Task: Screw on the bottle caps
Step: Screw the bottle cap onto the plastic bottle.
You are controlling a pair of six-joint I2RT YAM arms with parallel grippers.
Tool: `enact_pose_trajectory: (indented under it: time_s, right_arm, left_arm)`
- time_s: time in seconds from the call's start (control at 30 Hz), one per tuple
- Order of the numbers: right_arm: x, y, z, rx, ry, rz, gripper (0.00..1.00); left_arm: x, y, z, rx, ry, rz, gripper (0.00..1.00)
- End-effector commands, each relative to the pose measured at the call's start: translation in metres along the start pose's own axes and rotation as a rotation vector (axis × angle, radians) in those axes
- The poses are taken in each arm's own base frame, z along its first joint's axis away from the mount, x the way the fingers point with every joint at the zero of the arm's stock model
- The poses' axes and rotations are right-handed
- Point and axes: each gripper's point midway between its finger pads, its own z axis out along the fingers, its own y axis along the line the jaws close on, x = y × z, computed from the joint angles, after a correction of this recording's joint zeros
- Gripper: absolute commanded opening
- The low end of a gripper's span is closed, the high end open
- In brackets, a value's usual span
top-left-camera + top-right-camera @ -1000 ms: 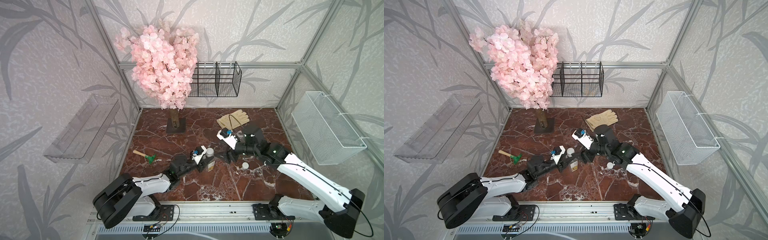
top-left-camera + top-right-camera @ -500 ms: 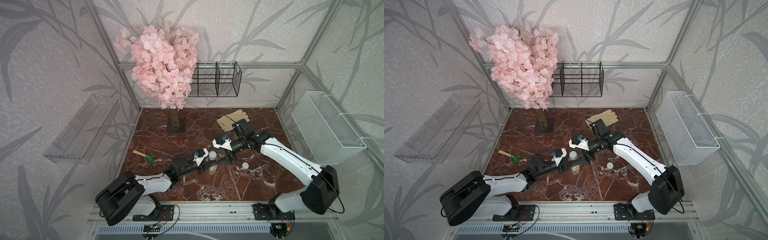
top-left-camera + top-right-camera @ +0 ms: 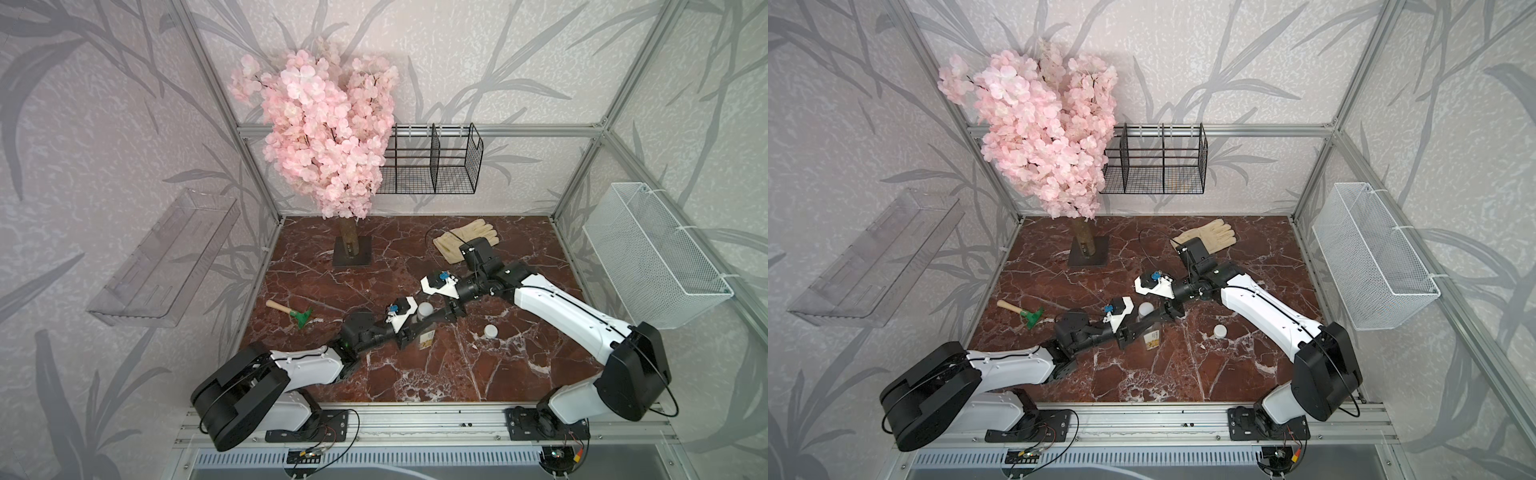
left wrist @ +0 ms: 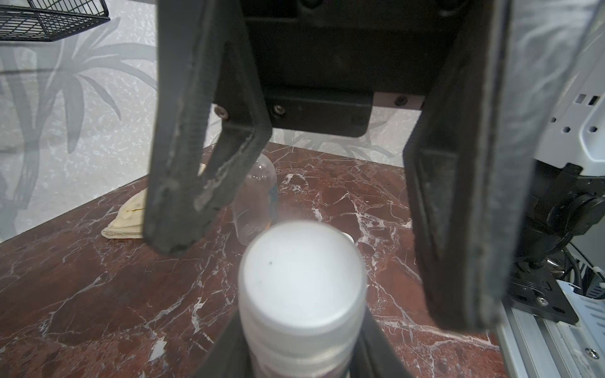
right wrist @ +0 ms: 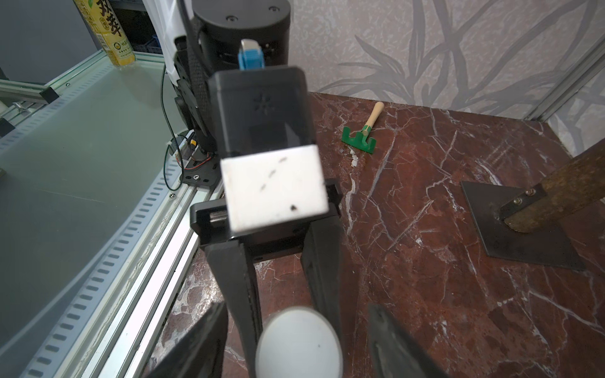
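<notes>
A clear bottle with a yellow-white label (image 3: 427,338) (image 3: 1151,337) is held up over mid-table, and my left gripper (image 3: 415,330) (image 4: 301,363) is shut on it just below the neck. One white bottle cap (image 3: 424,309) (image 4: 301,271) (image 5: 299,343) sits on its mouth. My right gripper (image 3: 434,316) (image 5: 294,353) is open around that cap, its fingers (image 4: 183,170) standing either side with gaps showing. The other cap (image 3: 491,331) (image 3: 1220,331) lies loose on the table to the right. A second clear bottle with a blue label (image 4: 258,196) shows only in the left wrist view.
A green hand rake (image 3: 297,314) lies at the left. A beige glove (image 3: 461,241) lies at the back right, behind the right arm. The pink tree's base plate (image 3: 351,253) stands at the back. A black wire rack (image 3: 432,166) and a white basket (image 3: 652,257) hang on the walls.
My right gripper has swung left and come down around the cap on the held bottle, its jaws narrowing. The left gripper has kept its hold on the bottle.
</notes>
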Motion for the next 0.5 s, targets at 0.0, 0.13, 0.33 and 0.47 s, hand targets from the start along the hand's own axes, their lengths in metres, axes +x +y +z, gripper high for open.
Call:
enact_pose_trajectory:
  time_s: [0.0,0.13,0.33,0.47]
  right_arm:
    - [0.002,0.0,0.002,-0.014,-0.014,0.014,0.67]
    - [0.004,0.001,0.004,-0.024,-0.01,0.029,0.62]
    - [0.01,0.003,0.005,-0.03,-0.001,0.044,0.58]
    - [0.013,0.004,0.006,-0.036,0.004,0.056,0.57]
  left_arm:
    - [0.037,-0.007,-0.003,0.035,0.122,-0.055,0.25]
    - [0.037,-0.007,-0.002,0.033,0.122,-0.054,0.25]
    - [0.038,-0.006,-0.002,0.031,0.125,-0.056,0.25]
    - [0.038,-0.006,-0.002,0.029,0.128,-0.056,0.25]
